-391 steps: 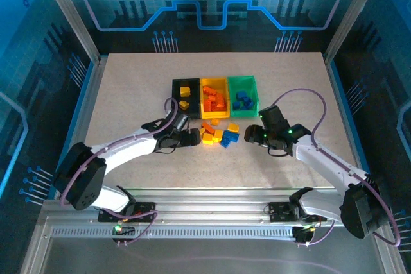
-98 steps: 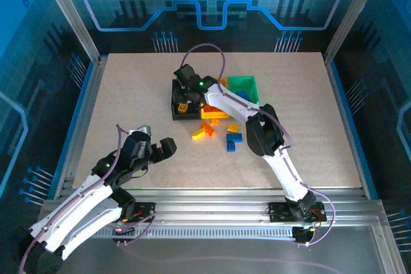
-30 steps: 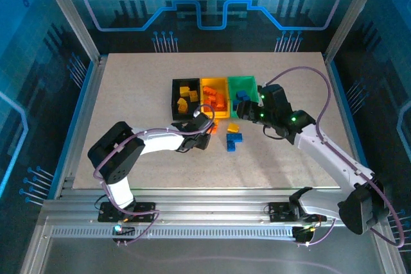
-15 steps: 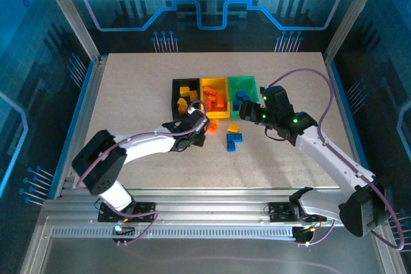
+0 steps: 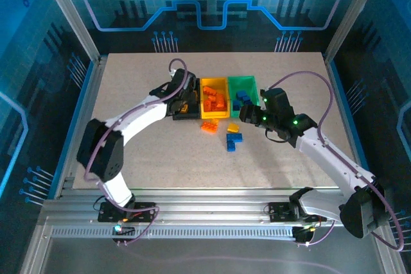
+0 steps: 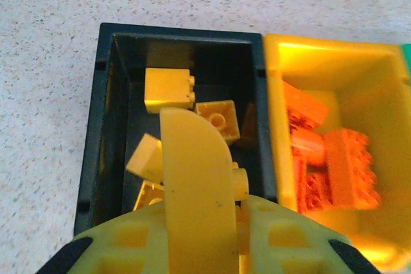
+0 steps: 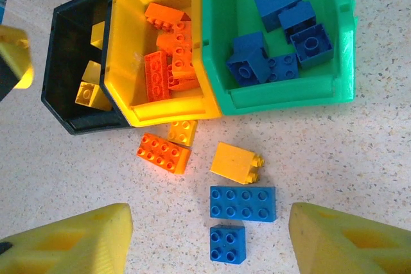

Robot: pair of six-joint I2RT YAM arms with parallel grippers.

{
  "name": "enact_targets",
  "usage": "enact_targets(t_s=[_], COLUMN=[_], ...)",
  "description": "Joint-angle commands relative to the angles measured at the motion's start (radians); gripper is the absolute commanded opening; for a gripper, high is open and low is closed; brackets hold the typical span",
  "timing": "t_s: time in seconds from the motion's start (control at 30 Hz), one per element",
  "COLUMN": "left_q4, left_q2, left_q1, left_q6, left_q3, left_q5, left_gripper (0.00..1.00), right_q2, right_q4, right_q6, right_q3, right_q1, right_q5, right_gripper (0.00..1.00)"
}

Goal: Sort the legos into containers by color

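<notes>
My left gripper is shut on a yellow arched lego and hangs above the black container, which holds several yellow legos. The yellow container holds orange legos, the green container blue ones. My right gripper stands open above the loose legos on the table: an orange one, a small yellow one, a yellow one on its side, a long blue one and a small blue one.
The three containers stand joined in a row at the table's middle. The left arm reaches diagonally from the near left up to the black container. Bare speckled tabletop lies all around, bounded by metal frame posts at the sides.
My left gripper has shut on the yellow lego near the loose pile and carried it up and back to above the black container. The right gripper has shifted slightly up and toward the green container.
</notes>
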Motion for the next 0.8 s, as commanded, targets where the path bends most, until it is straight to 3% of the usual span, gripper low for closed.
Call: enact_targets(t_s=[0.0,0.1,0.2,0.4,0.6,0.77], left_q4=[-0.07,-0.095,-0.109,-0.08,0.01,0.105], left_q2=[0.102,0.172,0.208,0.154,-0.041,-0.25], left_q1=[0.029,0.057,0.064,0.06,0.036,-0.027], left_q6=[-0.021,-0.037,-0.038,-0.062,-0.119,-0.181], left_q3=[0.097,0.159,0.191,0.174,0.053,-0.15], left_q5=[-0.009,0.012,0.029,0.111,0.212,0.26], left_gripper=[0.15,0.18,0.27,0.68,0.99,0.99], right_q2=[-0.022,-0.03,-0.034,-0.021,0.086,0.251], right_q4=[-0.005,-0.017,-0.036,-0.035,-0.022,0.033], right_q6=[0.008,-0.001,-0.011,-0.008,0.007,0.028], right_q3=[-0.014,-0.027,-0.048,-0.101,-0.087,-0.01], right_q1=[-0.014,-0.014,-0.014,-0.011,0.026,0.086], right_q5=[-0.029,-0.049,-0.058,-0.078,-0.059,-0.027], right_gripper=[0.67,0.67,0.68,0.7,0.73,0.73])
